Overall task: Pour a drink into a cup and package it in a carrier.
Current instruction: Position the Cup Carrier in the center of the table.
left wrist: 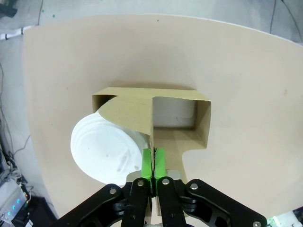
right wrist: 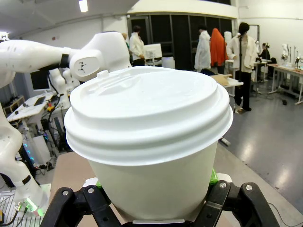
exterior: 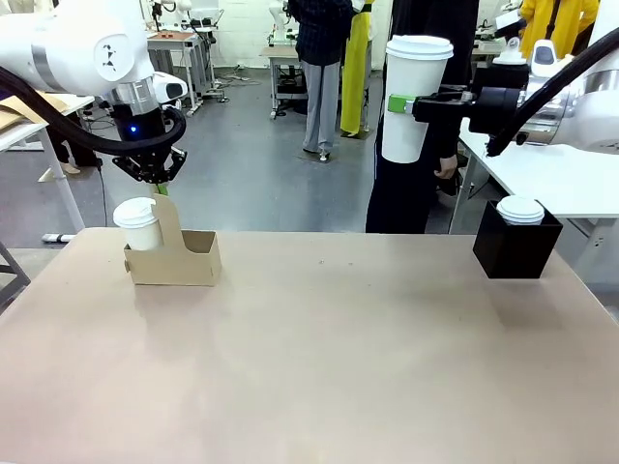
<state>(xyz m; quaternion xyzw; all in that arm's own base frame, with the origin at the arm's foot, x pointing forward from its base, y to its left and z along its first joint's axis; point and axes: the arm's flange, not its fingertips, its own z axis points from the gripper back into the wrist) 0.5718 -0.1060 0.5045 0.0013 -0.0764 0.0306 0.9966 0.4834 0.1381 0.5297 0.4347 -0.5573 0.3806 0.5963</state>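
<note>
Tan table [exterior: 319, 367] takes up the lower half of the front frame; the same top shows in the left wrist frame [left wrist: 236, 71]. Black box [exterior: 513, 256] at right of frame, standing on the table near its far right corner. White table [exterior: 571, 184] behind it at the right edge. Person in dark clothes [exterior: 401, 193] stands at the far side, centre-right. Second person [exterior: 319, 97] farther off, upper centre. Grey floor [exterior: 242, 174] beyond.
</note>
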